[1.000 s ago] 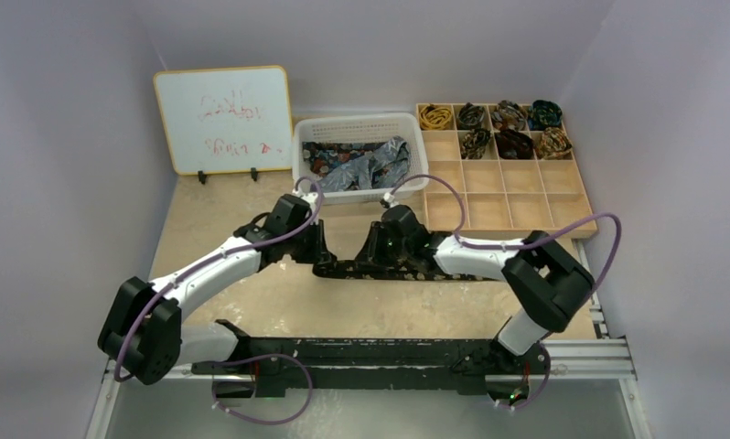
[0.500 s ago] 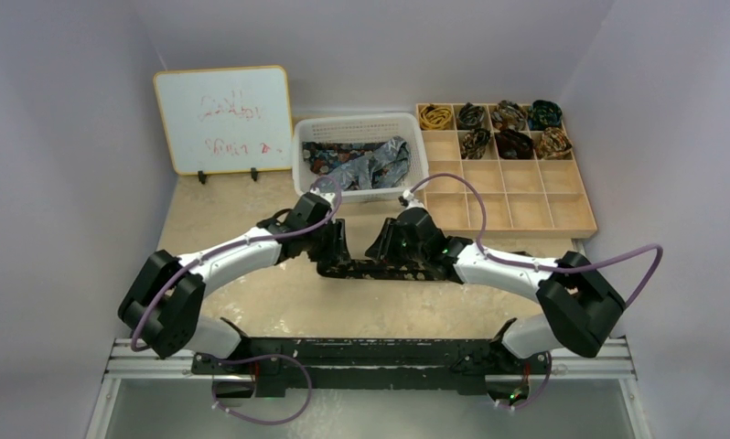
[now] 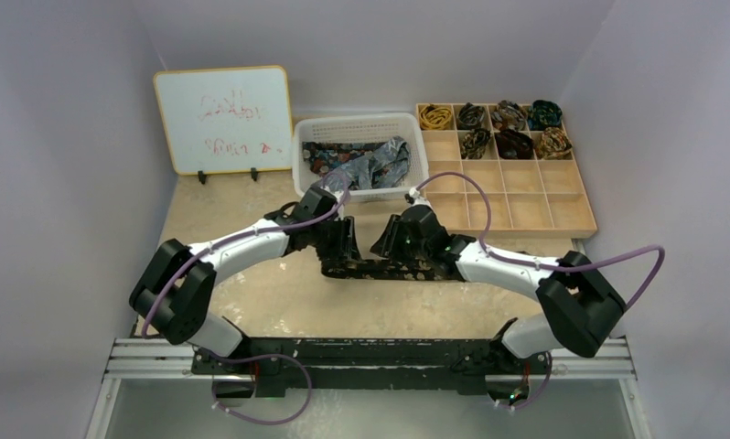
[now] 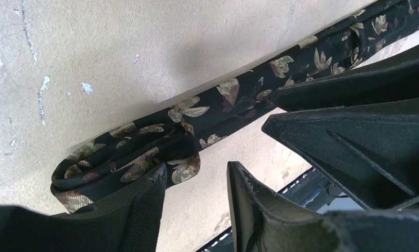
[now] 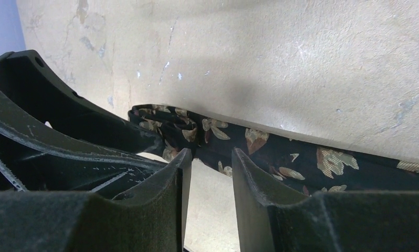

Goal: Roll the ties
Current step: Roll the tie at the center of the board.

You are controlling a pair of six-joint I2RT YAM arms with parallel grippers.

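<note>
A dark tie with gold-brown leaf motifs (image 3: 407, 271) lies flat across the table, its left end folded over into a small loop (image 4: 107, 163). My left gripper (image 3: 348, 249) stands open at that folded end. In the left wrist view (image 4: 194, 170) one fingertip (image 4: 149, 184) rests by the fold. My right gripper (image 3: 386, 249) is open just to the right, facing the left one. In the right wrist view (image 5: 210, 155) its jaws sit at the near edge of the tie (image 5: 291, 155). Neither holds fabric.
A white basket (image 3: 357, 121) with loose ties (image 3: 361, 165) stands behind the grippers. A wooden grid tray (image 3: 517, 206) at the back right holds several rolled ties (image 3: 512, 128) in its far cells. A whiteboard (image 3: 224, 119) stands at the back left. A metal rail (image 3: 370, 352) runs along the near edge.
Both arms have shifted slightly right. The tie's left end has shifted slightly right.
</note>
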